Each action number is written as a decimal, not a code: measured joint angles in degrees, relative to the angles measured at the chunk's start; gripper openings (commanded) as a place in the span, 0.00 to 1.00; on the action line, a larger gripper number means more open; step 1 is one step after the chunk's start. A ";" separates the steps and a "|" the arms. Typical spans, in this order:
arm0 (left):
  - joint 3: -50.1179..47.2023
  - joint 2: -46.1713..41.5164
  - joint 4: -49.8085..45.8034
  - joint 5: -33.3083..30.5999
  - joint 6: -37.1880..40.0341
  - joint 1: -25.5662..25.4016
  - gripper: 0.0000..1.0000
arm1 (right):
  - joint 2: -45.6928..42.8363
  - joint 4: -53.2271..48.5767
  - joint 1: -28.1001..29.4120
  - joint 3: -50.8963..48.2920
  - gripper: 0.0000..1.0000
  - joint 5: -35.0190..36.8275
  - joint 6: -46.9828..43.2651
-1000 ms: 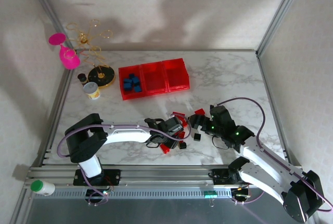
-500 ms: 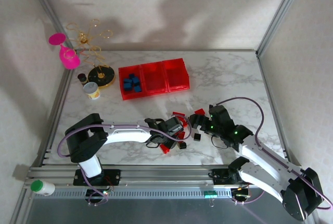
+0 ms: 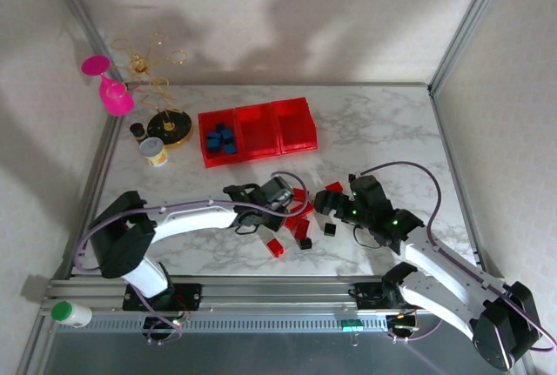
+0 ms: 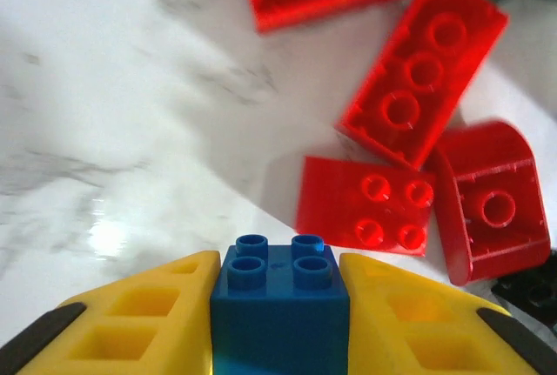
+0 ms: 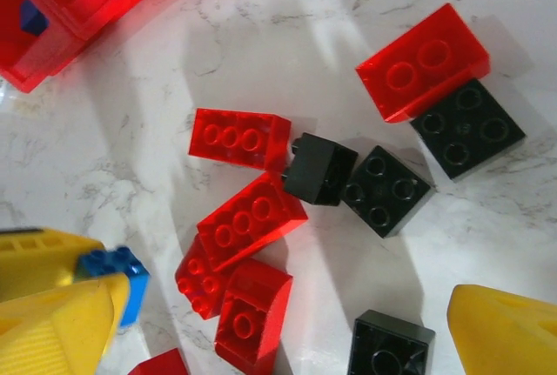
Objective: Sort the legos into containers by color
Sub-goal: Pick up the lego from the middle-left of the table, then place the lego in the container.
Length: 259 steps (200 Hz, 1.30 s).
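1. The left claw (image 4: 278,292) was clamped on a blue lego (image 4: 278,327) over the desk (image 4: 104,131).
2. Loose red legos (image 4: 422,70) lay just beyond it.
3. The left arm (image 3: 200,217) stretched low toward the desk's middle, and the right claw (image 3: 324,204) hung nearby with its jaws wide apart.

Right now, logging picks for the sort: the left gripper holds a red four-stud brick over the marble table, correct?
No. The four-stud brick in the left gripper is blue, not red. The left wrist view shows it clamped between the yellow fingers, over the marble table.
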 measured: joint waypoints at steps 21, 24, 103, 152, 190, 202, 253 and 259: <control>0.55 -2.89 -0.68 -1.03 -0.39 4.13 0.33 | 0.04 1.86 0.00 0.04 0.99 -0.92 -0.87; 0.79 -3.13 -0.81 -1.31 -0.50 4.87 0.33 | 0.11 2.19 0.00 0.09 0.99 -1.18 -0.92; 17.07 2.03 -2.86 -8.31 -2.32 22.25 0.31 | 6.97 9.73 0.00 2.97 0.99 -4.98 -2.36; 25.53 11.50 -2.36 -11.19 -2.80 31.47 0.31 | 10.14 12.46 0.00 5.31 0.99 -4.98 -3.26; 29.09 17.99 -1.88 -11.17 -3.19 35.32 0.35 | 12.50 13.62 0.00 5.53 0.99 -4.98 -3.96; 30.27 20.26 -1.60 -11.13 -3.21 35.65 0.38 | 13.35 13.70 0.00 5.75 0.99 -5.01 -4.13; 31.93 24.09 -1.44 -10.73 -3.15 35.69 0.51 | 13.94 13.68 0.00 6.32 0.99 -4.94 -5.01; 31.95 24.04 -1.40 -10.73 -3.17 35.69 0.51 | 13.94 13.66 0.00 6.36 0.99 -4.94 -5.09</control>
